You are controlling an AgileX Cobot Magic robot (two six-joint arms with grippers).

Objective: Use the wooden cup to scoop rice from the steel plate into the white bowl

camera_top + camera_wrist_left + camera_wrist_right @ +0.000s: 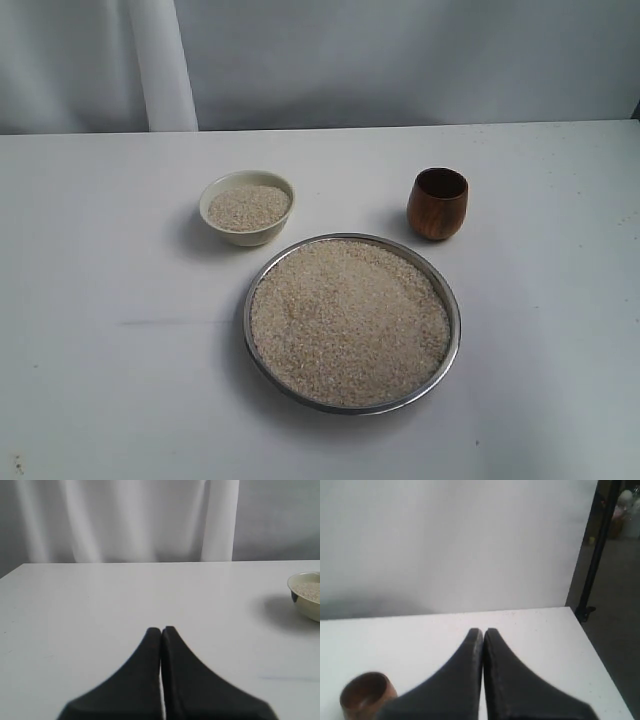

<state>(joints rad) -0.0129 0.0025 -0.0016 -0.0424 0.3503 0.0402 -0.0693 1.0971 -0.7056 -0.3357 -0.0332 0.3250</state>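
The steel plate point(447, 290) lies at the table's centre, filled with rice point(348, 320). Behind it to the left stands the white bowl point(246, 206), also holding rice; its edge shows in the left wrist view point(306, 596). The wooden cup point(438, 203) stands upright behind the plate to the right, and shows in the right wrist view point(366, 695) beside my fingers. Neither gripper appears in the exterior view. My left gripper point(161, 629) is shut with nothing in it, above bare table. My right gripper point(483, 630) is shut and empty too, apart from the cup.
The white table point(100, 350) ends at a pale curtain backdrop point(400, 60) at the rear. In the right wrist view the table's far corner point(570, 609) gives way to a dark stand pole point(596, 555) and floor.
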